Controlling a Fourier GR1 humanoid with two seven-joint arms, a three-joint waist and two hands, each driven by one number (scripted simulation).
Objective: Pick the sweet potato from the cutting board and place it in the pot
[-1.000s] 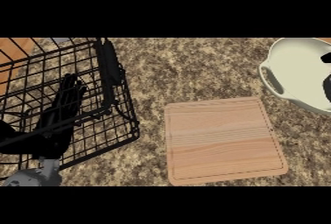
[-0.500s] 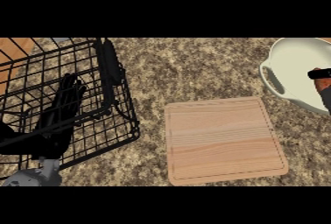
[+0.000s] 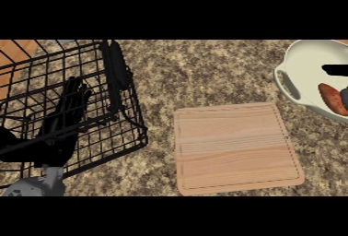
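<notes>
We see sweet potato [image 3: 332,97] inside cream pot [image 3: 299,69] at right edge, long axis running up-down, cutting board [image 3: 234,147] bare. Right hand [image 3: 344,97] touching its right side, mostly out of frame; finger state we cannot tell. Left hand [image 3: 65,120] rests, fingers straight, behind wire basket [image 3: 122,87], well apart.

You see an orange-brown sweet potato [image 3: 332,97] in a cream pot [image 3: 299,60]. The board [image 3: 234,147] is pale wood, the basket [image 3: 115,83] black, the counter [image 3: 204,69] speckled brown.
</notes>
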